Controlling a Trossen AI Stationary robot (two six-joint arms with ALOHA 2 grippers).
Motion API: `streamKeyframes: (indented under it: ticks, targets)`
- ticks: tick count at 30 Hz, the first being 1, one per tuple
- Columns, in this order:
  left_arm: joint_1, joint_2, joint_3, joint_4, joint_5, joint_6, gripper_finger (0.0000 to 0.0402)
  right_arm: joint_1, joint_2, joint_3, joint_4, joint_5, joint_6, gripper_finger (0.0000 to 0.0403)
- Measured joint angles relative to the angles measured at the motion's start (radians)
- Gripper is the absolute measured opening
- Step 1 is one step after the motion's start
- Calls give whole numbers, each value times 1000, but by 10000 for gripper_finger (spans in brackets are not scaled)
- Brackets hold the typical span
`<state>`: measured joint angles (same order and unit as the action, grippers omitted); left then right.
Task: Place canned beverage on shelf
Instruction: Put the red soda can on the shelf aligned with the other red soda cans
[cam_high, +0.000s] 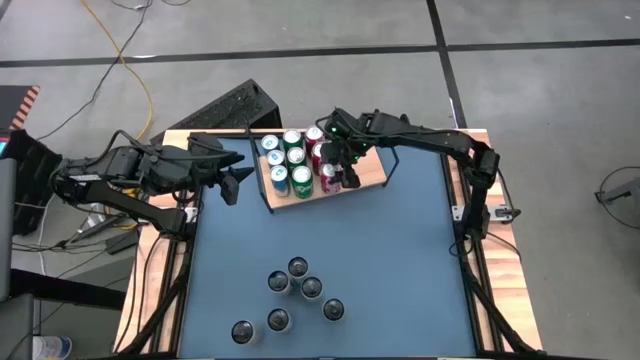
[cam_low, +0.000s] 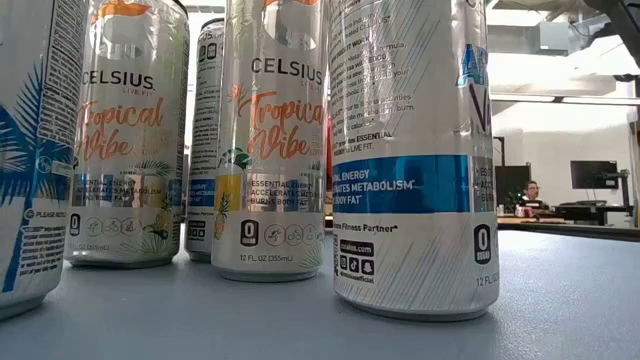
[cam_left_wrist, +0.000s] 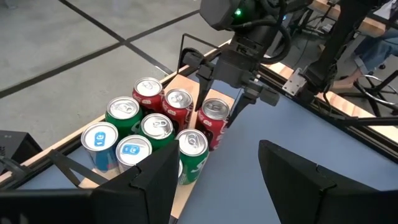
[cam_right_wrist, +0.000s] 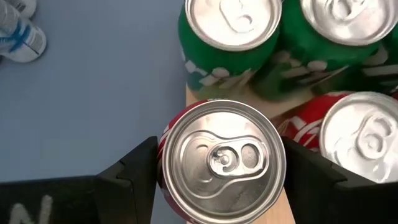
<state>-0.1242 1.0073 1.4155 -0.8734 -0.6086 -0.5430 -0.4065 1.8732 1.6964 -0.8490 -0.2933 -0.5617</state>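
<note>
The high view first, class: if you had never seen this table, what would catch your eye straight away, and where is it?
The right gripper stands over the shelf at the table's far edge, its fingers either side of a red can at the front of a tight cluster of green, blue and red cans. Nearer the camera, six tall slim cans wait loose on the blue tabletop, while the left gripper hovers beside the shelf.

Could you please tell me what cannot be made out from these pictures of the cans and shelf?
- Low view: the shelf and both arms are hidden behind the tall cans close to the camera.
- Right wrist view: whether the right gripper jaws press the red can; its rim covers the contact.
- High view: labels on the loose cans are too small.
</note>
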Motion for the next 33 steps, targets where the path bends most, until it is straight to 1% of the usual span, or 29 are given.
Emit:
streamKeyframes:
  ticks: [19,23,25,29,33]
  targets:
    - [0,0,0,0,0,0,206,8,7,0,30,8,-14,264]
    - [0,0,0,0,0,0,206,10,33,1,31,34,-16,265]
    - [0,0,0,0,-1,0,206,15,50,3,37,28,-14,265]
    - [0,0,0,0,-1,0,206,18,55,4,43,63,-17,265]
    - [0,0,0,0,-1,0,206,26,53,6,36,64,-19,265]
